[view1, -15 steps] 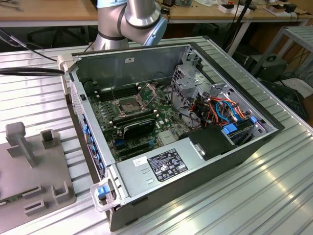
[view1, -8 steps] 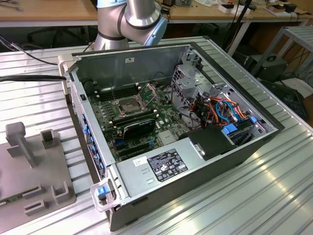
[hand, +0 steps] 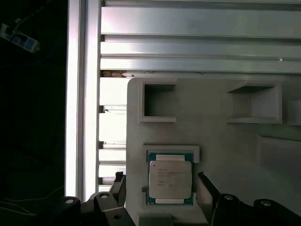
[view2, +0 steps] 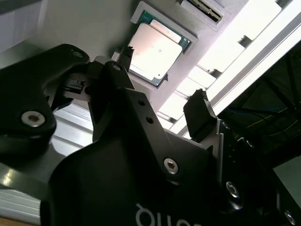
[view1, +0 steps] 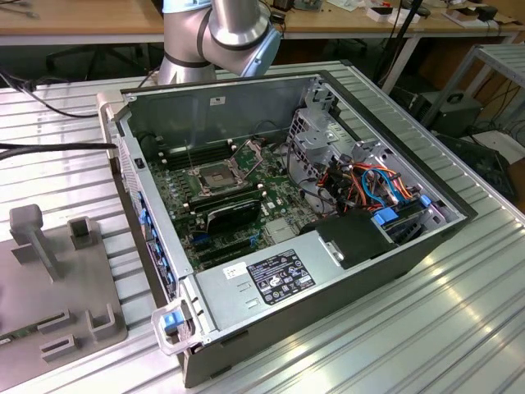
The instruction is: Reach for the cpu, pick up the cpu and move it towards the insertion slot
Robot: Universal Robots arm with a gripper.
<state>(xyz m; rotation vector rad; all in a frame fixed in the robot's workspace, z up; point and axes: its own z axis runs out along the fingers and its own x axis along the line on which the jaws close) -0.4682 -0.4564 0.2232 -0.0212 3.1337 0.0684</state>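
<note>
Currently at the reach stage; nothing lifted yet.

- End effector (hand: pixel 162 181): released. In both wrist views the two dark fingers are spread wide and nothing is gripped between them. In the second wrist view the end effector (view2: pixel 162 77) is tilted, with one fingertip (view2: pixel 124 52) just beside the chip's edge. I cannot confirm contact.
- The cpu (hand: pixel 170 178) lies directly below the end effector, between the two fingers. It rests flat in a square recess of a grey fixture tray (hand: pixel 211 127), metal lid facing up. Judgement: the raised lip of the recess holds the chip square at a known spot, so the fingers can straddle opposite edges. Lid-up also keeps the contact side underneath, away from the fingers.
- In the second wrist view the cpu (view2: pixel 155 47) has green board edges showing around the lid, which leaves the sides clear for the fingers.
- The tray sits on the ribbed aluminium table (hand: pixel 197 42). One other recess holds a thin module like a memory stick; the rest hold nothing that I can see.
- The insertion slot (view1: pixel 215 176) is on the board inside the open computer case (view1: pixel 328 271). A thin wire lever (view1: pixel 244 150) stands up beside it, which I read as unlatched. Its separation from the end effector cannot be judged.
</note>
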